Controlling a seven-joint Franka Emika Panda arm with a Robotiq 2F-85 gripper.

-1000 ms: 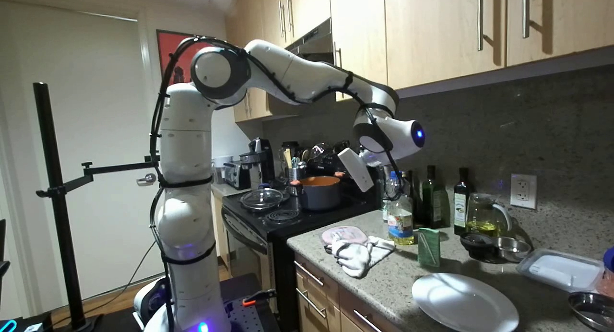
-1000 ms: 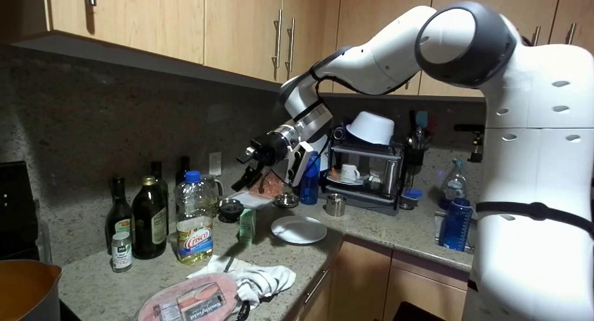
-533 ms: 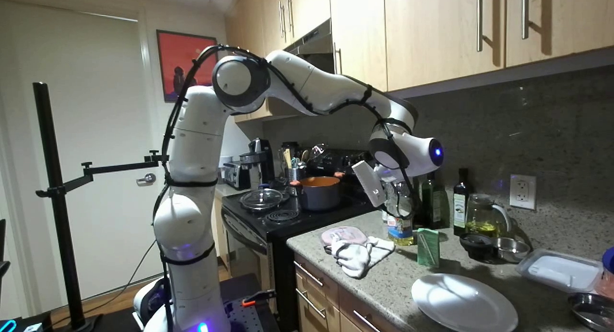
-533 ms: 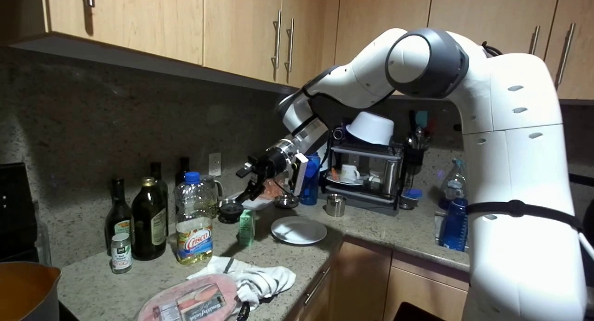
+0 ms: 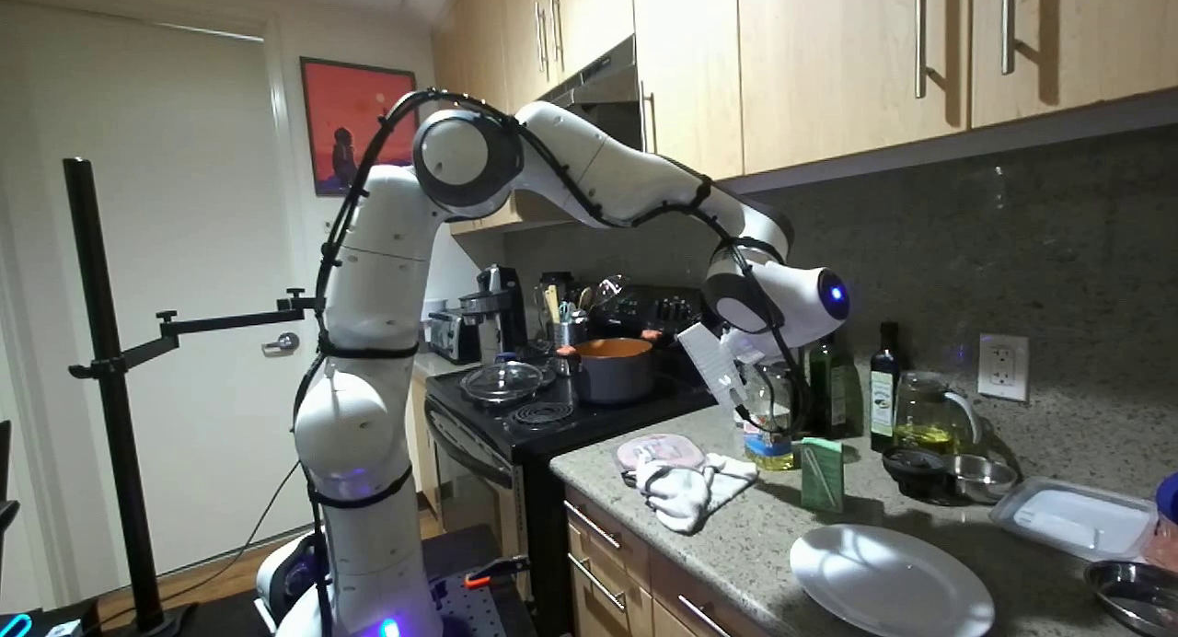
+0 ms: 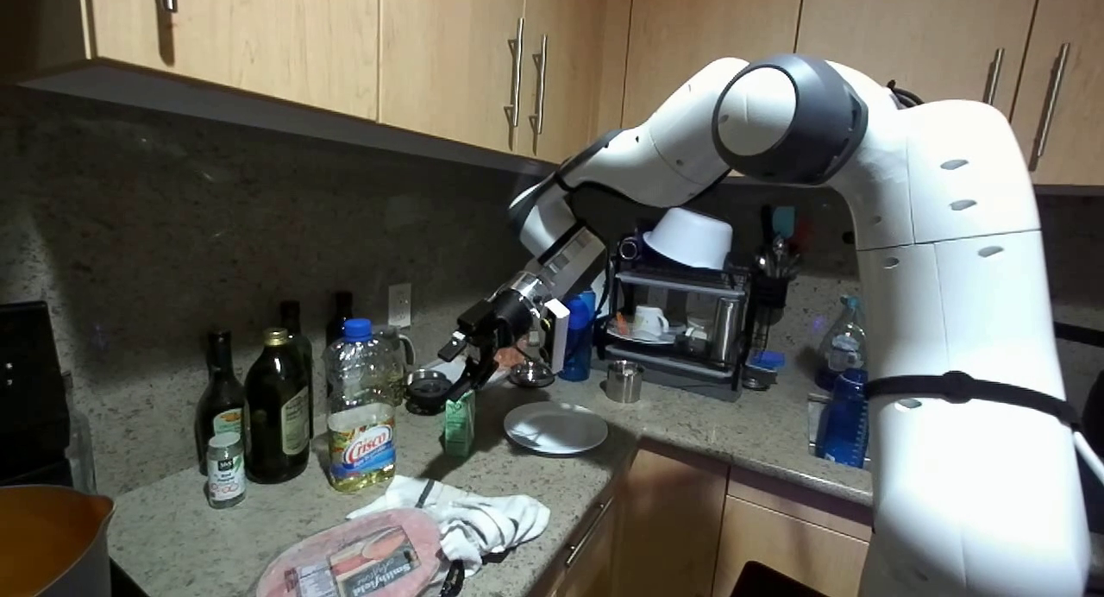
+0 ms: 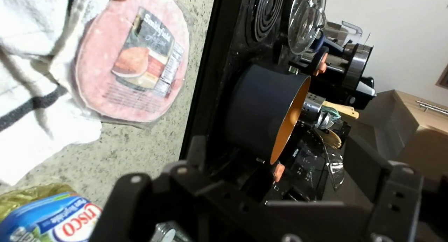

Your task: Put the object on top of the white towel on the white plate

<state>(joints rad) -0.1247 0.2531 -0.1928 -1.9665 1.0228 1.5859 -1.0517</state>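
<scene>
– The gripper (image 6: 451, 372) has dropped lower, jaws spread wide, nothing between them!
– Likely lining up the pick?
– Probably: the ham pack (image 6: 358, 558) lies near left in an exterior view, against the white towel (image 6: 487, 524); the white plate (image 6: 556, 428) waits farther right.

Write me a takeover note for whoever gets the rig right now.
End effector: open, holding nothing, raised above the counter.
Ham pack, likely the object meant: against the white towel, seemingly partly on it.
White plate: on the counter, apart from both.
Done: nothing yet; ham pack ungrasped.
Left: grasp the ham pack, set it on the white plate.
</scene>
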